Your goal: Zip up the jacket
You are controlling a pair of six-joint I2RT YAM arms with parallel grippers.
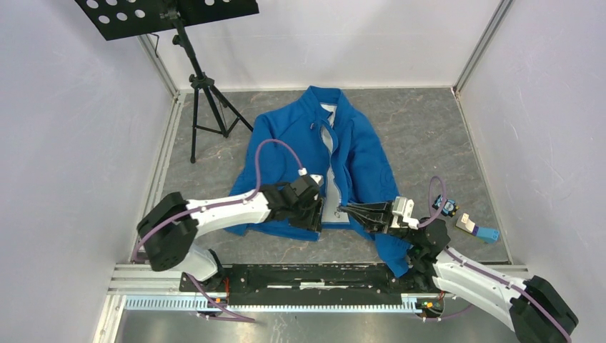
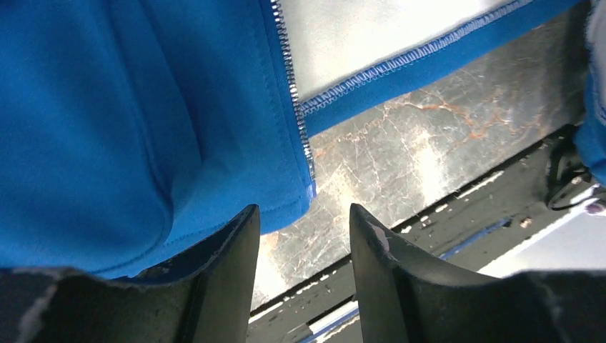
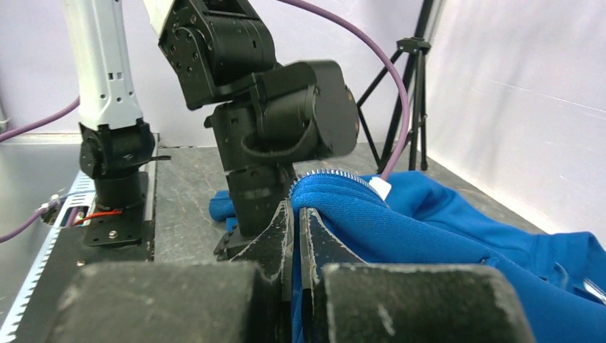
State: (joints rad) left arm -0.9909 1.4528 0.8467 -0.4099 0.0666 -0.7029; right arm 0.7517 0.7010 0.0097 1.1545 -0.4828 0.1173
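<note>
My right claw (image 3: 295,212) is clenched on the jacket (image 1: 361,153), pinching its zipper edge near the hem (front lying unzipped). My left claw (image 2: 304,218) stands released, with the other hem corner just above its gap. The jacket lies mid-worktop (image 1: 429,121), collar toward the far edge.

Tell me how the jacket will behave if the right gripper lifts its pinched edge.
Probably floppy: the jacket lies spread out, with just its pinched edge raised at the right gripper, so only the pinched edge should rise while the rest drags. Likely light; that small pinch holds a fold up. The zipper teeth may stiffen the edge slightly.
</note>
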